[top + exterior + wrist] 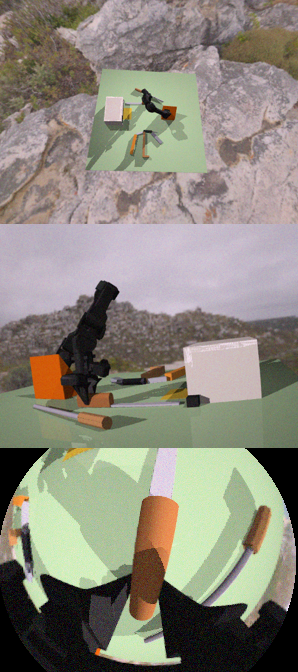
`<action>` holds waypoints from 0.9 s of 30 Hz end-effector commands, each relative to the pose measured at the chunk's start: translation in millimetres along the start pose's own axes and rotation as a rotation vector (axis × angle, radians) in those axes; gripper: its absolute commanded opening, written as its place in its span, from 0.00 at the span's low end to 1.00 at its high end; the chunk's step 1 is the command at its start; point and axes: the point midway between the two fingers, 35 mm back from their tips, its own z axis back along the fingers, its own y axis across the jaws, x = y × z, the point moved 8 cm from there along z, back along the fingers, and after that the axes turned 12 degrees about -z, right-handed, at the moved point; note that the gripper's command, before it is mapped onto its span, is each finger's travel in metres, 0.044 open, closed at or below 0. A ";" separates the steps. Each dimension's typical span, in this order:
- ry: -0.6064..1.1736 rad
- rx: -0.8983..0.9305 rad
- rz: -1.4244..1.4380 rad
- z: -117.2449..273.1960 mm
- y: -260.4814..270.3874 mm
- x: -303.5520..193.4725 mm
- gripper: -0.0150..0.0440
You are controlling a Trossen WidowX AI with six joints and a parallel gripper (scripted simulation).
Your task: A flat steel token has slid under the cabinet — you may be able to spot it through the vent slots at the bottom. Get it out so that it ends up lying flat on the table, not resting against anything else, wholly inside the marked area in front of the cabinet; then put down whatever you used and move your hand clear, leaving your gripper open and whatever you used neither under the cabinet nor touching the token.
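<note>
My gripper is shut on the brown handle of a flat steel-bladed tool, low over the table. The handle leads to a pale straight blade pointing at the cabinet. The blade's far end is close to the front of the white cabinet, beside the yellow marked area. The token is not visible in any view; the vent slots cannot be made out.
A round-handled rod lies beside the held tool. An orange block stands by the arm's base. Across the table lie an orange bar, a brown hooked bar and a black-handled piece. A black block is at the cabinet's corner.
</note>
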 end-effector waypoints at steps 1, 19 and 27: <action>-0.005 0.001 -0.042 0.9 -0.6 0.3 0.25; -0.005 0.001 -0.186 0.9 -0.9 0.3 0.25; -0.005 0.002 -0.250 0.9 -1.0 0.3 0.25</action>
